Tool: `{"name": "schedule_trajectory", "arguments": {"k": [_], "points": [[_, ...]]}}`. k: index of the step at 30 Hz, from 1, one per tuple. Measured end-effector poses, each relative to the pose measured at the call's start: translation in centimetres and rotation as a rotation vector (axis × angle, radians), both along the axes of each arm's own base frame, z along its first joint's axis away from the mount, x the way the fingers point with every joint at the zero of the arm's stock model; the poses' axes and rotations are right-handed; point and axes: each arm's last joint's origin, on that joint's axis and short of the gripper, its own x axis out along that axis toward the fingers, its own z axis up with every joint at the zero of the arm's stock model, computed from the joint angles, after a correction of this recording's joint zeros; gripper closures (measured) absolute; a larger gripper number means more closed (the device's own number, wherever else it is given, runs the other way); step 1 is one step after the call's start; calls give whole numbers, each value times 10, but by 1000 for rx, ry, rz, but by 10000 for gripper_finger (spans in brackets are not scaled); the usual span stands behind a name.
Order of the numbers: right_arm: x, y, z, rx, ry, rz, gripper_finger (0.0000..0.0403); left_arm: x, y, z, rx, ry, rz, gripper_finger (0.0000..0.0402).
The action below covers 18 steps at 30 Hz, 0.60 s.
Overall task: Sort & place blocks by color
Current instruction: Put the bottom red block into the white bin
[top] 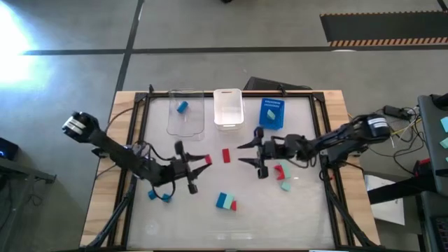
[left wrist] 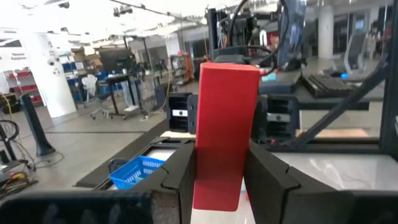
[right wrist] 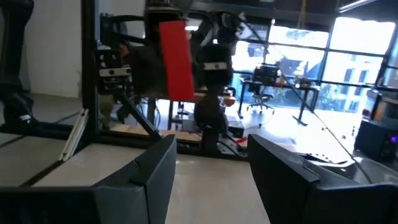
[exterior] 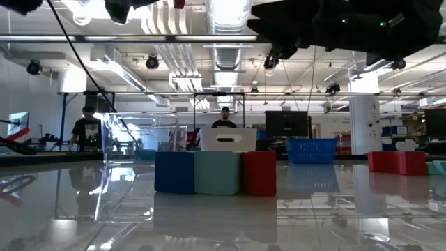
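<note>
The left hand point(left wrist: 219, 180) grasps a tall red solid block point(left wrist: 225, 130); right hand point(right wrist: 208, 165) released; most blocks lie unsorted on the bench point(top: 294, 220).

A grey concrete floor point(top: 210, 28) surrounds the table point(top: 119, 133); a hazard-striped mat point(top: 381, 28) lies at 1 o'clock. Beyond, ceiling ducts point(exterior: 223, 49), a white pillar point(exterior: 364, 125) and bright windows point(right wrist: 360, 50) show.

Between both arms — one loose red block point(top: 226, 155), seemingly — otherwise bare.
</note>
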Motion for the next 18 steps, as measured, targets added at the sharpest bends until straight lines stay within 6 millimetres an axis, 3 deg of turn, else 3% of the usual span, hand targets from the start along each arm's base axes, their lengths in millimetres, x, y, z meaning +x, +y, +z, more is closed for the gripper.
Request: {"name": "schedule_trajectory", "arguments": {"k": [9,18], "points": [[36,5,1,61,11,45,213,12,-8,-31,-16,62,-55,308],[58,11,9,113,72,175,193,15,-10,-38,-80,59,-86,307]]}}
